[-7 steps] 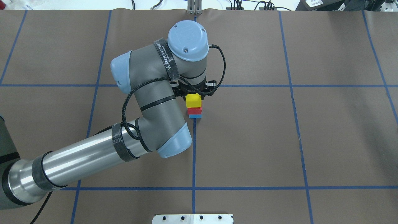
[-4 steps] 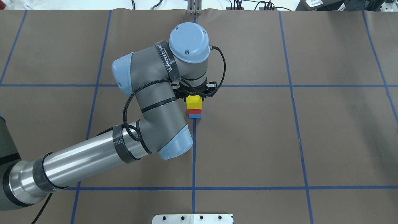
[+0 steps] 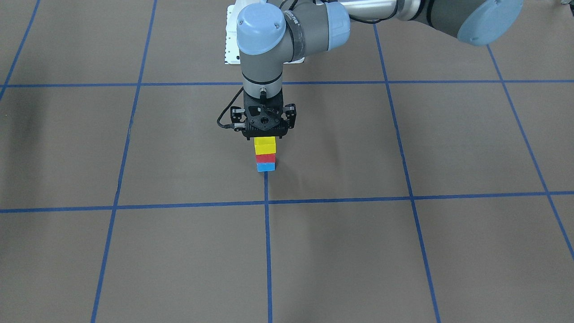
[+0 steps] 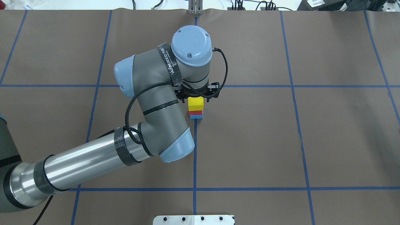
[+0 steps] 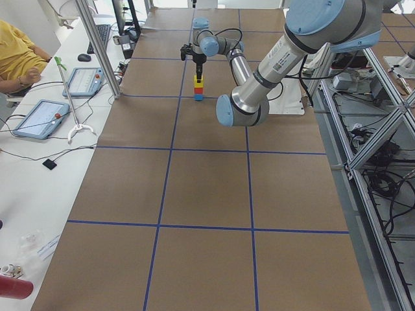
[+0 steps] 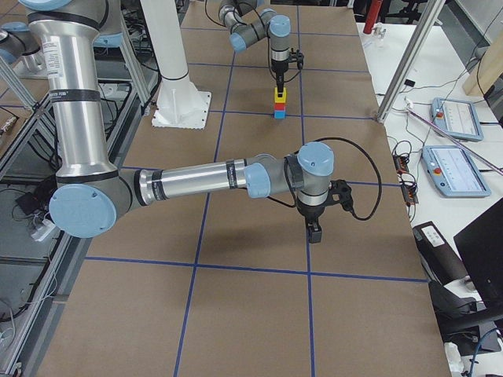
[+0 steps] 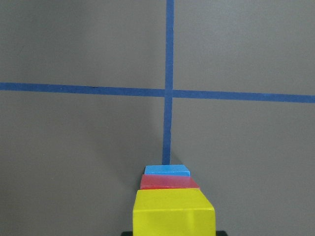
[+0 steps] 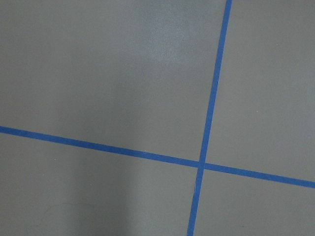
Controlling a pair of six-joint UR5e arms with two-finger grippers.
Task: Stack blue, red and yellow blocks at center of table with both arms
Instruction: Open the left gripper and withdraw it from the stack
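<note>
Three stacked: yellow block (image 3: 264, 146) on red block (image 3: 265, 158) on blue block (image 3: 266, 167), tape cross (image 3: 267, 202) near at 6 o'clock from the operators' side; left gripper (image 3: 264, 133) directly over them, grip unreadable; next, I'd judge, release and rise straight.

Desk (image 4: 328, 140) covered in matt brown paper, yellow block (image 4: 195, 102) moulded in smooth plastic, left arm (image 4: 84, 159) sheathed in brushed metal.
</note>
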